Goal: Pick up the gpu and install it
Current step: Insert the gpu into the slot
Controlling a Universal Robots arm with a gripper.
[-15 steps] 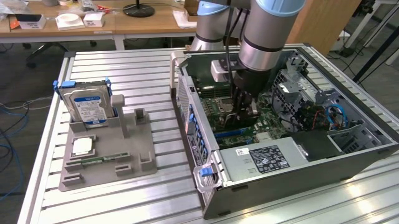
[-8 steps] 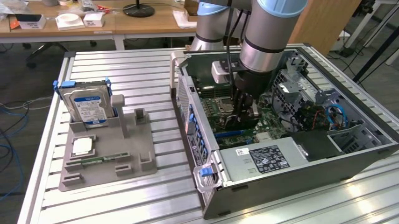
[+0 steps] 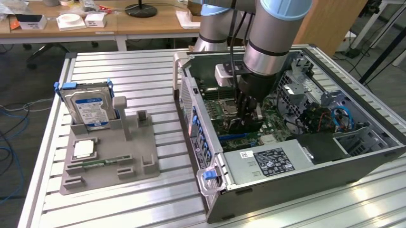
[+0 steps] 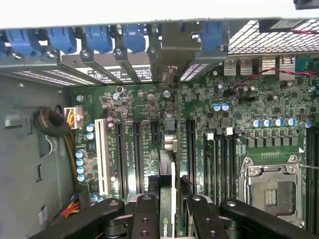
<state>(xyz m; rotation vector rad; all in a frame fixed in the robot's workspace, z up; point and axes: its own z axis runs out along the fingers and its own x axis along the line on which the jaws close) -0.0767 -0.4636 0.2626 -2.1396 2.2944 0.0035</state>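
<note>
Looking down from the wrist, you see the hand (image 4: 168, 211) nearest, its two black fingers (image 4: 146, 219) clamped on the gpu (image 4: 168, 199), which stands on edge between them. Most of the card is hidden: you get its thin top edge and a strip of its black face bearing a green logo, while the rest is cut off by the picture's border and covered by the fingers. Its long axis runs away from the camera toward the case's rear wall, in line with the black expansion slots (image 4: 137, 154) on the motherboard (image 4: 239, 99); whether its lower edge is touching a slot you cannot tell. Beside it lie the white slot (image 4: 101, 157) and the empty processor socket (image 4: 271, 191) and, beyond, the row of blue bracket clips (image 4: 97, 37). In the exterior view the arm (image 3: 269, 42) reaches straight down into the open computer case (image 3: 317, 142), and the hand (image 3: 244, 121) and card are dark and hard to separate from the board beneath. On the tabletop (image 3: 127, 66), toward the exterior view's left, a grey holder (image 3: 120, 156) carries the blue-labelled hard drive (image 3: 89, 107) standing upright and a small green memory stick (image 3: 95, 164) standing on its long edge.
</note>
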